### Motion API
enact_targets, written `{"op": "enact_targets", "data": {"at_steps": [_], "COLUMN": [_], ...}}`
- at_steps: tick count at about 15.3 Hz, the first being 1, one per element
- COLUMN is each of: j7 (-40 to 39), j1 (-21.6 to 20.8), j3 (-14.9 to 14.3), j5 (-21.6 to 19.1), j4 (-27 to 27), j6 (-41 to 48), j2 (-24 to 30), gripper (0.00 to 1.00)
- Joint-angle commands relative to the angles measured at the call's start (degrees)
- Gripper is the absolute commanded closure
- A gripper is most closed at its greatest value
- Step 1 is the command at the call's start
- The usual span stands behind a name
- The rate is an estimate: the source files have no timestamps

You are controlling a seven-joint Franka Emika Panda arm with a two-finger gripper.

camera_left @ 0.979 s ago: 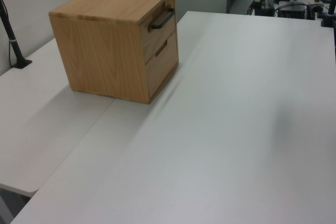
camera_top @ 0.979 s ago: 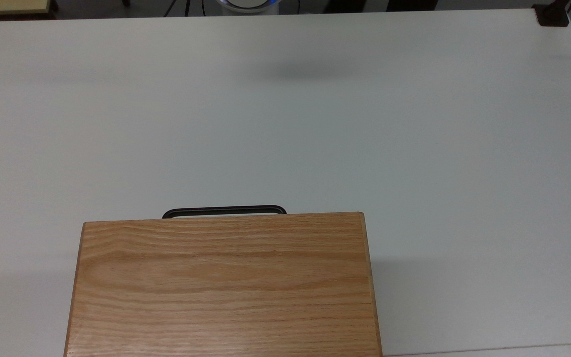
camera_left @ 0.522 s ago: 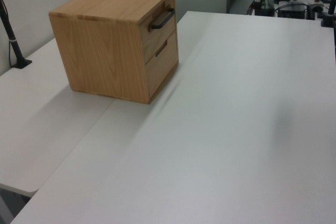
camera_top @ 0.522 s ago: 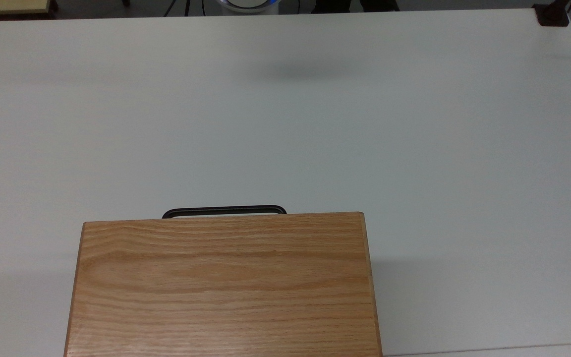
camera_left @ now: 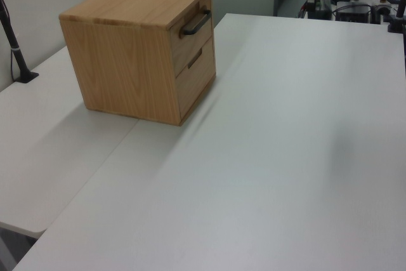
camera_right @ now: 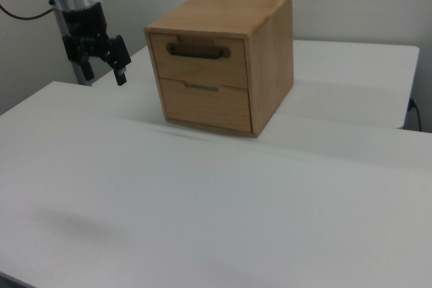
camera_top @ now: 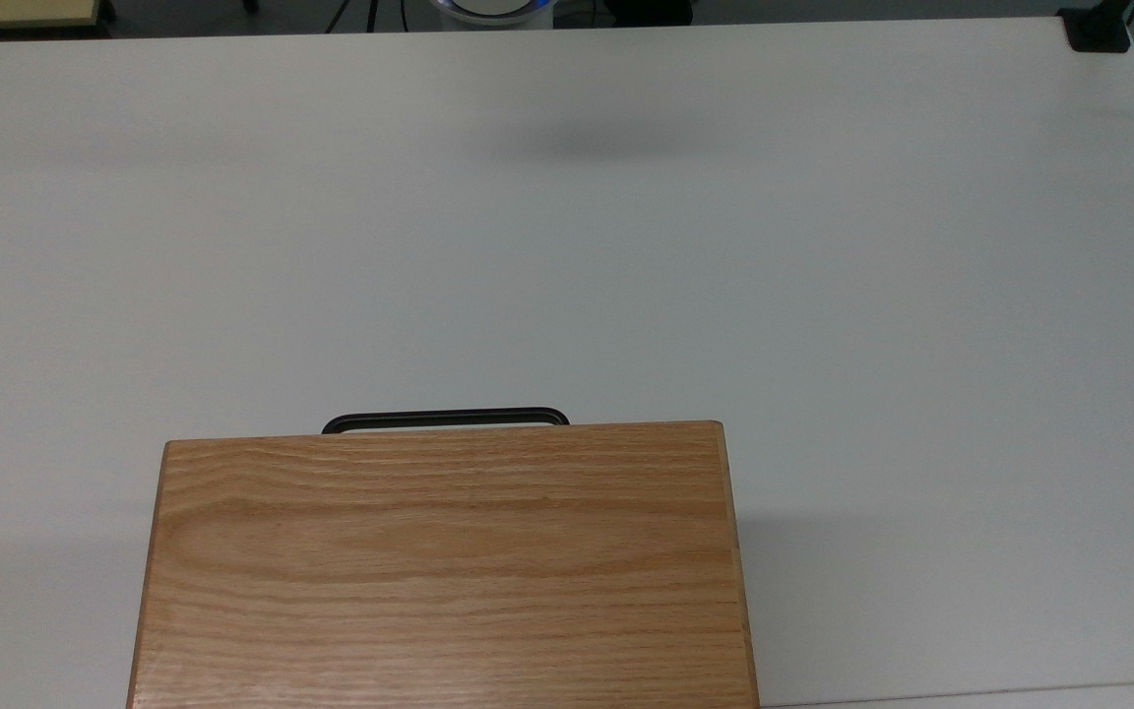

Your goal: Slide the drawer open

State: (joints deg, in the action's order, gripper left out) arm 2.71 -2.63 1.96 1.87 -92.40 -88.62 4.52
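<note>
An oak cabinet (camera_right: 229, 59) stands on the white table (camera_right: 202, 214); its grained top (camera_top: 444, 561) sits at the lower middle of the top view. The upper drawer (camera_right: 202, 62) is pushed in flush, and its black bar handle (camera_right: 199, 50) (camera_top: 444, 418) (camera_left: 195, 23) runs across the front panel. A second, lower drawer front (camera_right: 206, 104) is also flush. My gripper (camera_right: 104, 73) hangs open in the air at the right view's upper left, well apart from the handle, with nothing between its fingers.
The robot base (camera_top: 493, 8) sits at the top view's far edge. A black clamp (camera_top: 1099, 30) grips the table's far right corner there. A black post (camera_left: 16, 49) stands at the left view's left. A seam (camera_left: 127, 134) joins two tabletops under the cabinet.
A dark shape at the top view's far edge has drawn in toward the left. The cabinet and drawer have not moved.
</note>
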Motion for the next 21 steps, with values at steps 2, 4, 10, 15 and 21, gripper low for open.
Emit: {"op": "enact_targets", "data": {"at_steps": [2,4,10,15,21], "j7": [0.01,6.82,50.31,65.48,70.67], "j1": [0.78,0.96,3.24,3.15,3.59], "j3": [0.32,1.19,5.07,5.16,4.81], "j5": [-4.14,-5.3,-5.3,-5.56,-7.14], "j4": [-1.2,-1.02,-0.94,1.17,6.35], "j6": [-4.61,-6.64,-26.83,-43.27,-57.96], "j2": [-0.48,-0.65,-5.74,-13.21,-21.3], "gripper": [0.0,0.0,0.0,0.25,0.62]}}
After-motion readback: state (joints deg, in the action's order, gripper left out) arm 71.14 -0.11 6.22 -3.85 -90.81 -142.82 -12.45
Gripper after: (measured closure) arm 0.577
